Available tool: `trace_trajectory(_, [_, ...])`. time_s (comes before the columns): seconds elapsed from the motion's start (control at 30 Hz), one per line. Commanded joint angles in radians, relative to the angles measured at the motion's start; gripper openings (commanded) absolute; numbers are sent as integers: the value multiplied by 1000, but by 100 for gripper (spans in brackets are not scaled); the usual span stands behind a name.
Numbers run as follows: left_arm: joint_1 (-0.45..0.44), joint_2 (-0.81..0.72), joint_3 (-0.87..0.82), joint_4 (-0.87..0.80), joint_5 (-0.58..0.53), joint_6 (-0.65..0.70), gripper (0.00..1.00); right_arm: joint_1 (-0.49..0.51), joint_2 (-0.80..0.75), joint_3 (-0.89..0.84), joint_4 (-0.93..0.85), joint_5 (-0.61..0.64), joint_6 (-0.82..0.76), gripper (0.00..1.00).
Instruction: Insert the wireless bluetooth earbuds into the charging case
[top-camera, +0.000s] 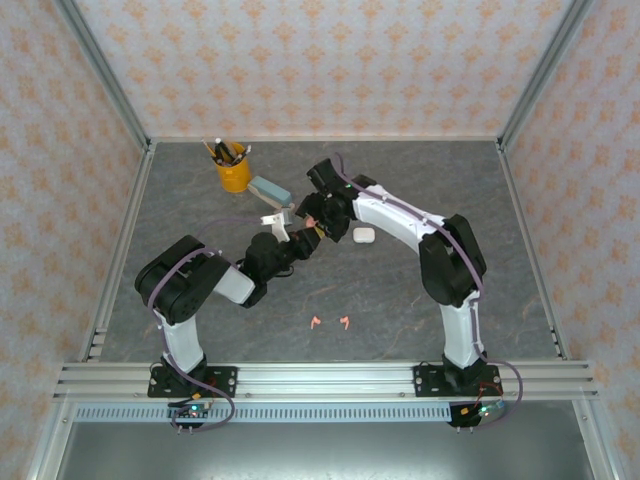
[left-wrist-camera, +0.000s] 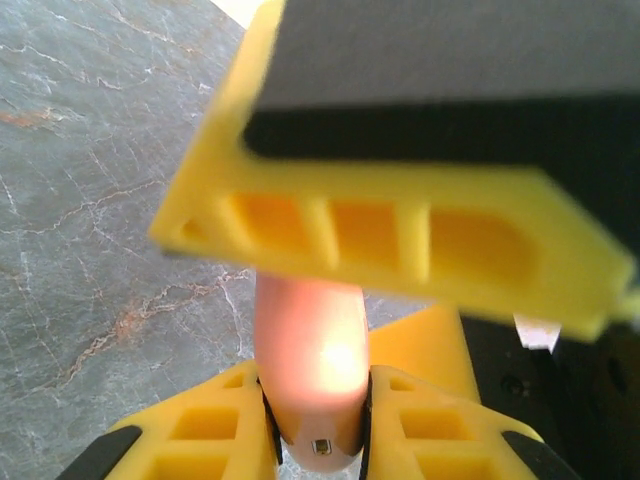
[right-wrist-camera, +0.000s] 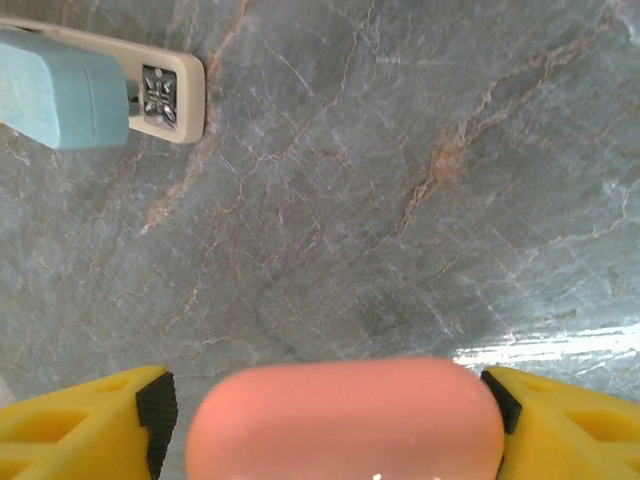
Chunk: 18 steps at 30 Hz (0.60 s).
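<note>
Overall, table: grey marbled top; both arms meet above its middle.
Right gripper: jaws spread around the salmon-pink charging case. A gap shows at one pad, so it does not appear to clamp.
Left gripper: pressed together on the case's lower end, one pad on each broad side. One yellow finger of the right gripper hangs directly above it.
Stapler: pale blue, lying on the table beyond the right gripper, well apart from it.
Case, position: between the two grippers and raised off the table. Whether its lid is open cannot be told.
Case, handling: judged light, rigid and glossy. A rounded pebble shape is likely to slip out of a pinch placed off-centre.
Case, grip site: best taken across the flatter sides, low on the body, which leaves the lid end free.
White charging case: resting on the table just to the outer side of the right gripper.
Salmon-pink earbuds: two, lying side by side on the table, nearer the arm bases than either gripper.
Earbuds, handling: judged very light, hard and smooth, so easily flicked away. A shallow pinch on the bulb would keep the stem free to enter its socket.
</note>
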Motion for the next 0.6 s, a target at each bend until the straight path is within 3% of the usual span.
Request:
trace_trajectory(0.0, [-7, -51, 6, -52, 35, 42, 8, -53, -106, -31, 12, 3, -12, 80])
trace_trajectory(0.27, [-6, -198, -1, -275, 105, 139, 4, -124, -260, -177, 19, 24, -145, 81])
trace_trajectory(0.57, [48, -384, 39, -587, 294, 266, 0, -146, -497, -561, 357, -69, -381, 81])
